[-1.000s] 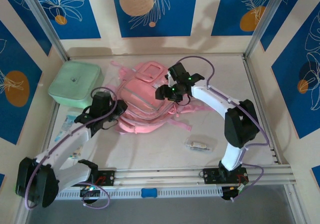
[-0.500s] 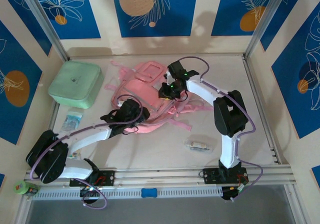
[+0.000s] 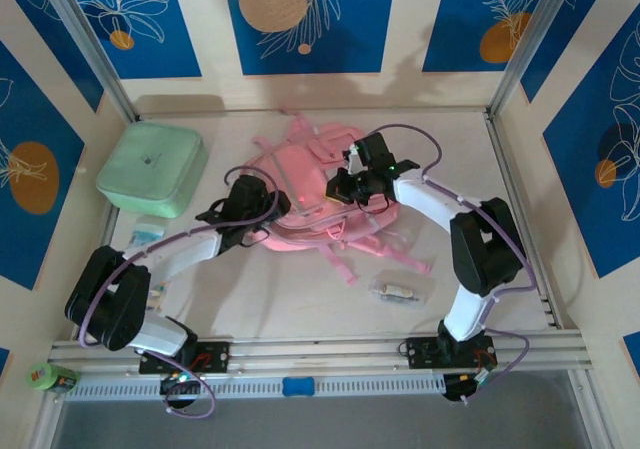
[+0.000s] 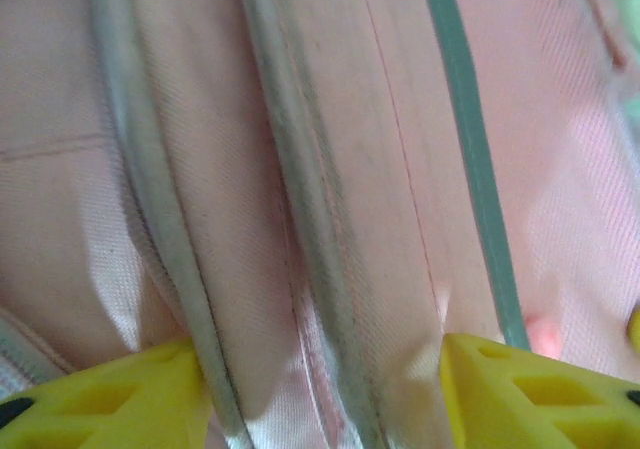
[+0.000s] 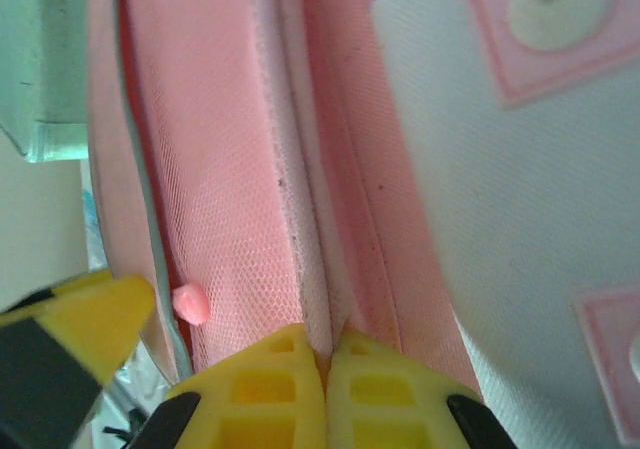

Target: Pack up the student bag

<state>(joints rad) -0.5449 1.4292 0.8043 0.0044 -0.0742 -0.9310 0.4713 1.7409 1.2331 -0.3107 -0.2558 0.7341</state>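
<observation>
Jaws of the right gripper (image 5: 325, 357): squeezed tight together, and a thin pink fold of the student bag (image 3: 300, 164) seems to be pinched between them.
Jaws of the left gripper (image 4: 320, 374): wide apart, with the bag's cloth and two grey strips running between them. They are not squeezing anything.
Where the bag is: lying flat in the middle of the table (image 3: 300, 314), with its straps (image 3: 343, 267) spread out toward the arms.
Where the right gripper is: on top of the bag, on the side far from the mint-green box (image 3: 152, 169).
Where the left gripper is: on top of the bag too, on the side nearer the mint-green box.
Why the right one pinches: probably to hold one edge of the bag so the bag cannot slide away.
Why the left one is open: my guess is that it is getting ready to grab the other edge (two hands open a bag better than one).
Things waiting: the mint-green box sits apart from the bag, and a small clear packet (image 3: 398, 291) lies near the straps. Neither is packed yet.
What could go wrong: the cloth is soft and thin, so it may slip out of the pinch.
</observation>
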